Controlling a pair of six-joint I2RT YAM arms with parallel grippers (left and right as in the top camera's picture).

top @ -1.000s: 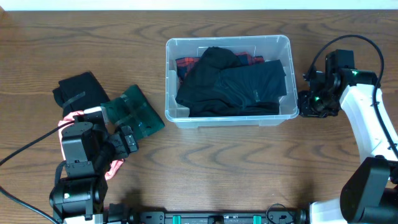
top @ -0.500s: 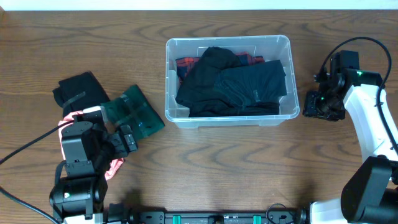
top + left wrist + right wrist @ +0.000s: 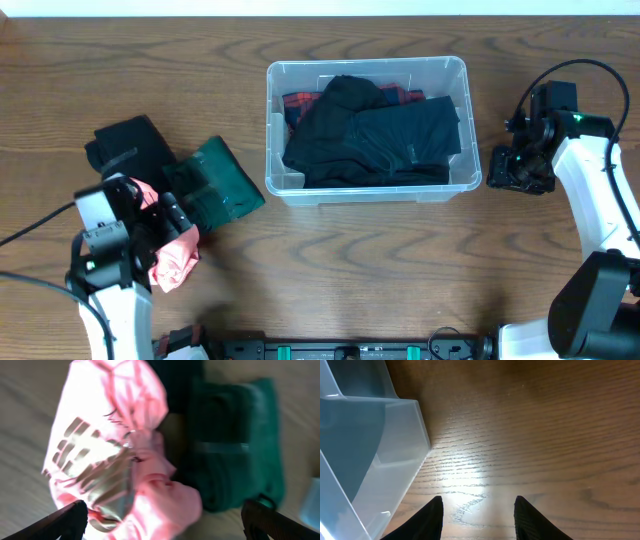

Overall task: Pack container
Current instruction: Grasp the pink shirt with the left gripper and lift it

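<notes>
The container (image 3: 366, 70), a clear plastic bin, stands at the table's middle with black clothes (image 3: 375, 140) and a red plaid piece inside. Its corner shows in the right wrist view (image 3: 365, 450). My right gripper (image 3: 515, 172) is open and empty above bare wood just right of the container, as the right wrist view (image 3: 477, 502) shows. My left gripper (image 3: 168, 222) is at the left, jaws spread wide above a bunched pink garment (image 3: 172, 258). In the left wrist view the pink garment (image 3: 110, 450) lies below the open fingers (image 3: 163, 507).
A folded dark green garment (image 3: 215, 185) lies between the pink garment and the container, also seen in the left wrist view (image 3: 235, 445). A black garment (image 3: 125, 145) lies behind it at the far left. Cables run along both arms.
My left arm has pulled back to the left, and the pink garment now shows bunched up beside it. My right gripper moved slightly right, away from the container, then stayed still.
</notes>
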